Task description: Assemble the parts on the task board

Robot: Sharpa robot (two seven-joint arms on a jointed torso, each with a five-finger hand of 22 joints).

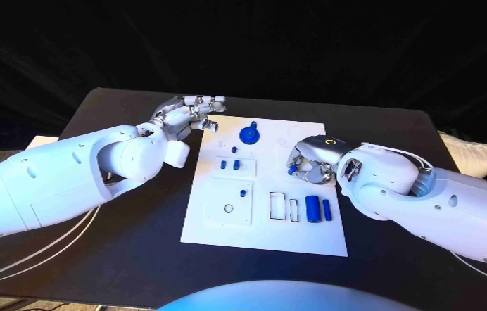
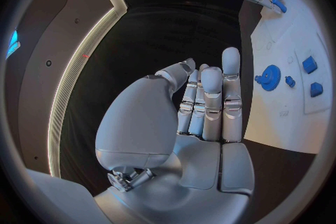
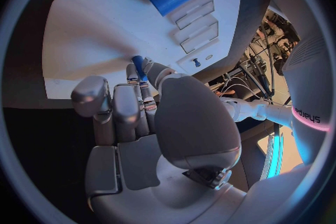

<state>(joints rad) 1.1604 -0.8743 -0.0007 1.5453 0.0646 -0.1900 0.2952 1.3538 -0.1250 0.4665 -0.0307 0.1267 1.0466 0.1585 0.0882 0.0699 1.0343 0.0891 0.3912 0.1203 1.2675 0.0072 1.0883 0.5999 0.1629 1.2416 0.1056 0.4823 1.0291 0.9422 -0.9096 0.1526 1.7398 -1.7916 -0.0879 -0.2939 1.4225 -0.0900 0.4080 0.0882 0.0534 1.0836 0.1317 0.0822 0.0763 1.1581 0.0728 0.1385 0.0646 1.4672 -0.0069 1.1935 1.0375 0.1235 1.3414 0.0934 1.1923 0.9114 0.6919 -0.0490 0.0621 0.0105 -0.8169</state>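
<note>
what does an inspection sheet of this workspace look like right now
surface: black table, with the white task board in its middle
job's things: blue gear-like part at the board's far end; two small blue blocks in a recessed panel; two blue cylinders lying side by side near the board's right edge; one small blue part in the right hand
clutter: nothing seen
hands: left hand by the board's far left corner, fingers partly curled and close together, holding nothing; right hand over the board's right side, pinching the small blue part
cables: white cables run under the left arm
surroundings: dark backdrop behind the table
</note>
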